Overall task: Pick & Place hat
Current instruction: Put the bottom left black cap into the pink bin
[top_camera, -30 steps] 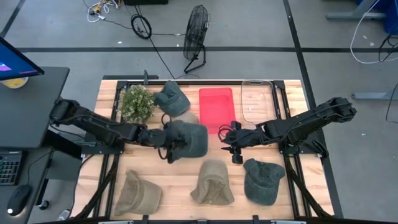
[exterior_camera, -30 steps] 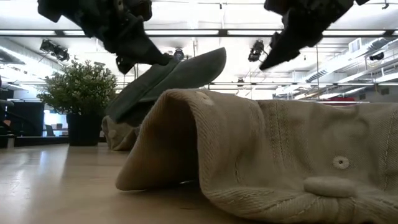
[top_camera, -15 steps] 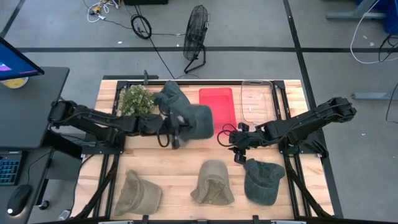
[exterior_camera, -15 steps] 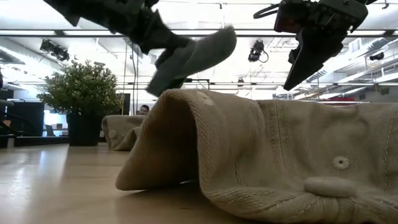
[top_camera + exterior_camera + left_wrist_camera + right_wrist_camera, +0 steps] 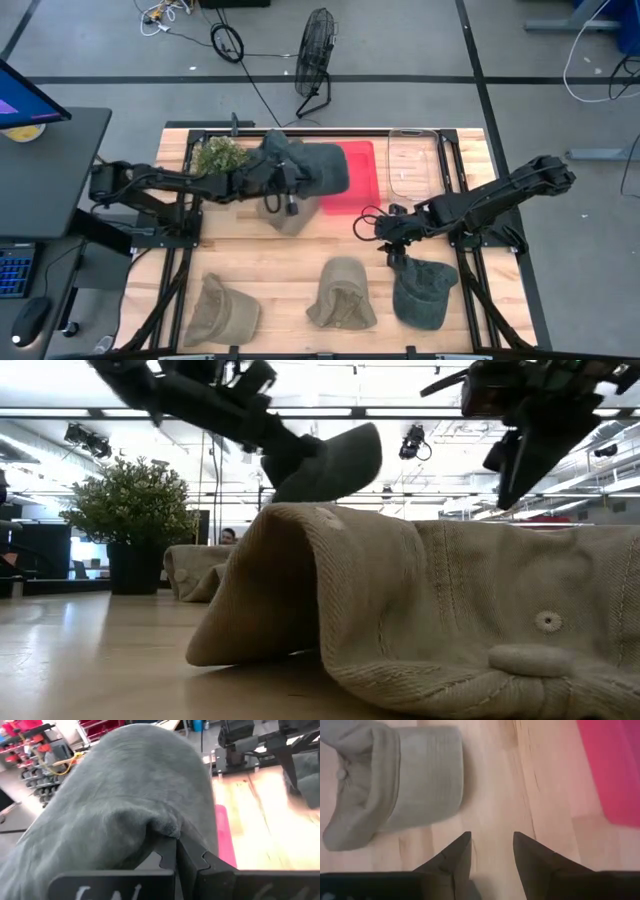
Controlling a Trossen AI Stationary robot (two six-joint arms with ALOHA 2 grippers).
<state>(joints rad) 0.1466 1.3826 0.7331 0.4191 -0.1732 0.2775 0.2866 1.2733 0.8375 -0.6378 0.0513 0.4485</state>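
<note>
Left tool (image 5: pixel 283 190) clamped on grey hat (image 5: pixel 318 172), hat hanging off tool in air, partly over red tray (image 5: pixel 362 180) — pick done, release left. Right tool (image 5: pixel 392 243) empty, fingers parted, just above green hat (image 5: pixel 422 290). Tan hat (image 5: pixel 340 293) untouched on desk (image 5: pixel 300 250).

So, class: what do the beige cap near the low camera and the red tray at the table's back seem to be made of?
Beige ribbed cap: soft woven fabric, probably corduroy, matte, shown by ribbing, folds and a covered button. Flat red tray: likely smooth plastic, judging by its even colour and rounded corners.
</note>
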